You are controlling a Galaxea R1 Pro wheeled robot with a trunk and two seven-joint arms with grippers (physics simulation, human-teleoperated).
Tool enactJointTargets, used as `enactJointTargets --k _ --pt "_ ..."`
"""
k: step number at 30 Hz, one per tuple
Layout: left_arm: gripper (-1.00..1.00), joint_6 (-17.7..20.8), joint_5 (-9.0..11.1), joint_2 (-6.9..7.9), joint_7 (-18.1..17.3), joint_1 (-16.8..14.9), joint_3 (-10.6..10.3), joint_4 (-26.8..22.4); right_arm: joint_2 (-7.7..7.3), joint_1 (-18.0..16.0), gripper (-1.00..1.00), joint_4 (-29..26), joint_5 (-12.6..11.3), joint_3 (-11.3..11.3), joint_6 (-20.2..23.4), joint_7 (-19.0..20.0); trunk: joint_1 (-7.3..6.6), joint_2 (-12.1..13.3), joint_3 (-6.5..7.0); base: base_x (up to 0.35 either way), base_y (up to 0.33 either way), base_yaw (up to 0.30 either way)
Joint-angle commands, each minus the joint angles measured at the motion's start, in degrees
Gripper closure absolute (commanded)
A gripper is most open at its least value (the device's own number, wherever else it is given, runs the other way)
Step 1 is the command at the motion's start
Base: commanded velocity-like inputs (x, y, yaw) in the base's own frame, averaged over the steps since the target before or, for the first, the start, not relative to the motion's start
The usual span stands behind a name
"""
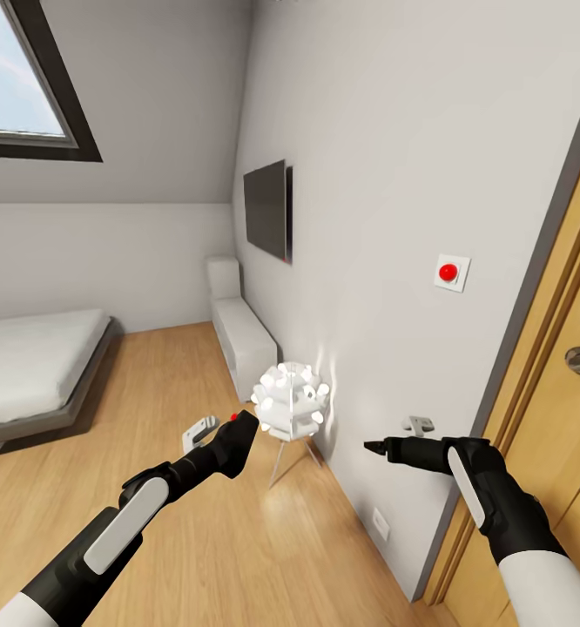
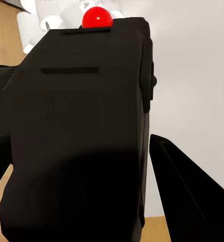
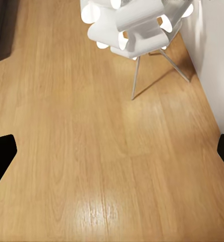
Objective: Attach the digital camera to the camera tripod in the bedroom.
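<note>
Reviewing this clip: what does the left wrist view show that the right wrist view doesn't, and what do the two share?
Left wrist view alone: the digital camera, black with a red button on top, held close between the left pincer fingers.

Right wrist view alone: a broad stretch of floor, the lamp's thin metal legs and the spread fingertips of the right pincer, nothing between them.

Shared: the white lamp, the wood floor and the grey wall.

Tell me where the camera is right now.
The camera is in the left gripper, held above the wood floor in the head view's lower centre, just left of the white lamp.
</note>
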Motion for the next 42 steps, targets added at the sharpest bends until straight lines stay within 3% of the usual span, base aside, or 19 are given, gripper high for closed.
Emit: enactJointTargets --k 1,35,42 --pt "1.00 0.0 0.5 0.05 0.4 -0.1 -0.1 0.0 0.00 0.0 -1.00 0.0 -0.4 -0.1 0.4 -0.1 -0.23 0.4 0.12 0.000 0.000 0.000" --pt "1.00 0.0 0.6 0.12 0.4 -0.1 0.0 1.2 0.55 0.0 -1.00 1.5 -0.3 0.0 0.3 -0.2 -7.69 14.0 6.22 0.000 0.000 0.000" --pt "1.00 0.0 0.6 0.06 0.4 -0.1 0.0 1.4 2.18 0.0 -1.00 4.7 2.4 3.7 -2.3 -0.9 -9.23 16.8 7.48 0.000 0.000 0.000"
